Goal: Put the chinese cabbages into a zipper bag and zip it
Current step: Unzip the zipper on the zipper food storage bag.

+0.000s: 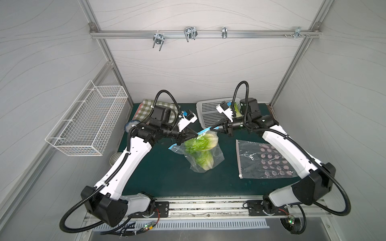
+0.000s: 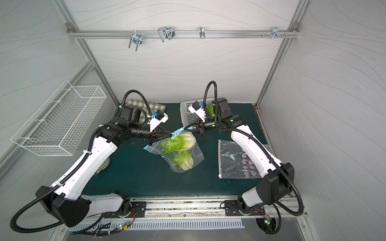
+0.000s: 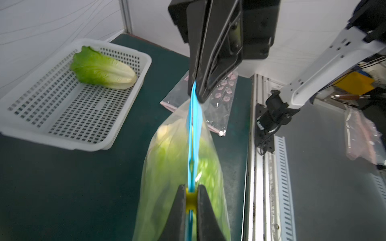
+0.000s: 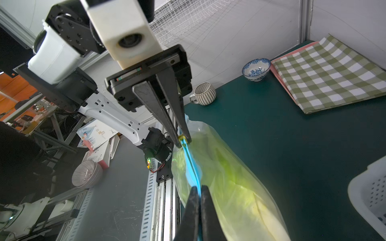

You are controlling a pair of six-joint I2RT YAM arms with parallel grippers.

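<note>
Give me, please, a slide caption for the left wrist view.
Left gripper on the bag's yellow slider, right gripper holding the zip's end; one cabbage lies in the basket.

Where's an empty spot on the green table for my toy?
Bare: the mat in front, between the cabbage bag, the spotted bag and the front rail; a strip between the two bags. Crowded at the back: left claw and right claw pinch the zipper, near the basket and checked cloth.

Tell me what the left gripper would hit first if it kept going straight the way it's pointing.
Sliding along the blue zipper strip of the bag, the left gripper, shut on the yellow slider, would probably meet the right gripper, which pinches the strip's far end.
</note>
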